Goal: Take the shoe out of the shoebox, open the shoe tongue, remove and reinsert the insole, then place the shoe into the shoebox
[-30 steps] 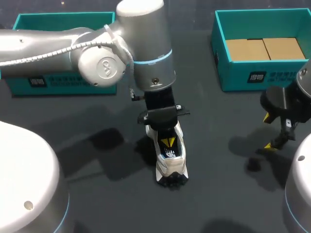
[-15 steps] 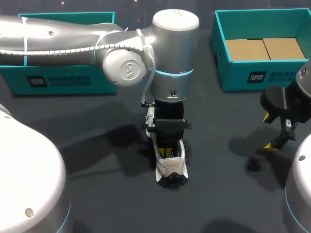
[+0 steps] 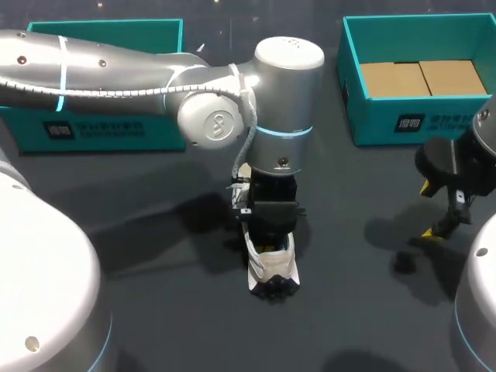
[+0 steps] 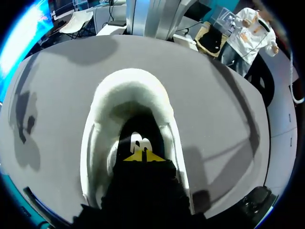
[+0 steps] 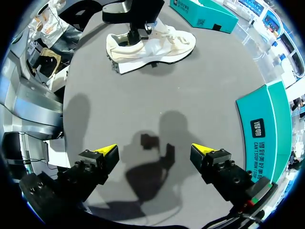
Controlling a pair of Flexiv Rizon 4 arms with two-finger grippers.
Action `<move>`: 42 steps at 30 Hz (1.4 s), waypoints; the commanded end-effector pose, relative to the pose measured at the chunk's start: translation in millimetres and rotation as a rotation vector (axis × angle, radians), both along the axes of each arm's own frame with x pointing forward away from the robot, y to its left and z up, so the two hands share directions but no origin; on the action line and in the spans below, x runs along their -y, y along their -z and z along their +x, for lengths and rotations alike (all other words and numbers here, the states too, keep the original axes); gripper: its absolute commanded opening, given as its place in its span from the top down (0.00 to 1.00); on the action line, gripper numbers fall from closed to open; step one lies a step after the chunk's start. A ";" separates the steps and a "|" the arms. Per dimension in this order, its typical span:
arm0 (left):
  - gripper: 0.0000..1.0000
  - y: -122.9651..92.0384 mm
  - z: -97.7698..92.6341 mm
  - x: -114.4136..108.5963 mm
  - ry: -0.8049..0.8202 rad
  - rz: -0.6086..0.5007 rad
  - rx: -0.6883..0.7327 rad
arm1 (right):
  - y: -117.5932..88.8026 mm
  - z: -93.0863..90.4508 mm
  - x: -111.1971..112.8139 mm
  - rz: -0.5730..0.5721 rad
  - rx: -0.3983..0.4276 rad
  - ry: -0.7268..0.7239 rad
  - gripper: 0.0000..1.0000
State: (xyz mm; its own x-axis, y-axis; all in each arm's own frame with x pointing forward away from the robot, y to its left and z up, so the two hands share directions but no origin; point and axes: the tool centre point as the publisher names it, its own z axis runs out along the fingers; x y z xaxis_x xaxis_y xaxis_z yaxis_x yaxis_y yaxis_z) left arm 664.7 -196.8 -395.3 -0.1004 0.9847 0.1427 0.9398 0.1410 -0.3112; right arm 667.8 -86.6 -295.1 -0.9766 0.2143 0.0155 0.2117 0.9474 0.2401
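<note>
A white sneaker [image 3: 271, 269] stands upright on the dark table near the middle, its heel toward the near edge. My left gripper [image 4: 143, 156] points down into the shoe's opening [image 4: 131, 93]. Its yellow tips are shut together over the insole's printed heel, and I cannot see anything pinched between them. In the head view the wrist hides most of those tips. My right gripper [image 3: 426, 209] hangs over the table at the right, well apart from the shoe [image 5: 152, 45]. It stands wide open [image 5: 153, 149] with nothing between its fingers.
A teal shoebox [image 3: 372, 116] lined with brown cardboard stands at the back right. Another teal box [image 3: 101, 132] sits at the back left behind my left arm. Bare table lies between the shoe and the right gripper.
My left arm has shifted right and its gripper has gone lower into the shoe, so its yellow tips now show only a little from above. The right arm and the shoe have kept still.
</note>
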 end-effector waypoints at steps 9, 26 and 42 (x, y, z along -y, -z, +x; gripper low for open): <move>1.00 -29.6 -15.0 9.2 0.000 -0.060 0.062 | -0.2 -2.2 0.7 0.000 0.003 0.000 0.00; 1.00 13.6 -12.3 15.6 -0.051 -0.058 0.076 | -0.2 -2.2 0.7 0.000 0.003 0.000 0.00; 1.00 -51.3 -6.3 12.7 -0.048 -0.155 0.302 | -0.2 -2.2 0.7 0.000 0.003 0.000 0.00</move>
State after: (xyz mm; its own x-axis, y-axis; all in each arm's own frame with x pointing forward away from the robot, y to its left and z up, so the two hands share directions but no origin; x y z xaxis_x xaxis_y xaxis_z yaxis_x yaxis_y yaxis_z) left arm 663.7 -223.3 -361.0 -0.1595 0.9868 -0.0278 0.9838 0.1566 -0.0879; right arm 667.6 -86.7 -295.1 -0.9767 0.2143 0.0154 0.2116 0.9473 0.2405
